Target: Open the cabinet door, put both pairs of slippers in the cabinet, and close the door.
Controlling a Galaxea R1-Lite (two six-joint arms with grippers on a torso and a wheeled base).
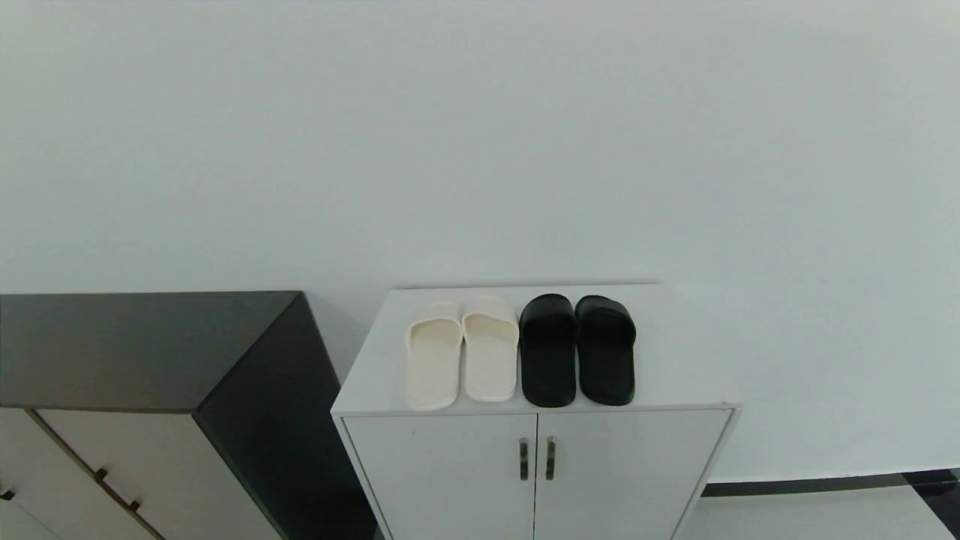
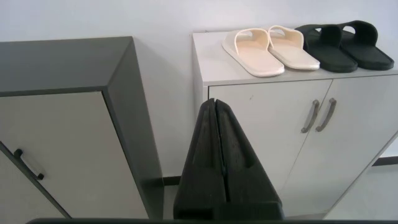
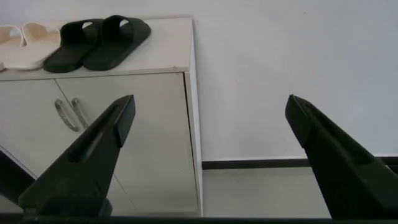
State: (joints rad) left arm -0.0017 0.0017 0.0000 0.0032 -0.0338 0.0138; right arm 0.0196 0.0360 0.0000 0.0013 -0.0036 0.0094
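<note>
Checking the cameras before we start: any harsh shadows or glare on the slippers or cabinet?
Head view: soft, even light, no glare on the white slippers or black slippers. Left wrist view: the wall beside the white cabinet is lightly shaded. Right wrist view: no hotspots on the doors.

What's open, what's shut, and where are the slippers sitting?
White cabinet, both doors shut.
Cream slippers, side by side on top of the white cabinet.
Black slippers, side by side on top, next to the cream pair.
Left gripper, fingers shut, empty.
Right gripper, fingers open, empty.
Dark cabinet, front shut.
</note>
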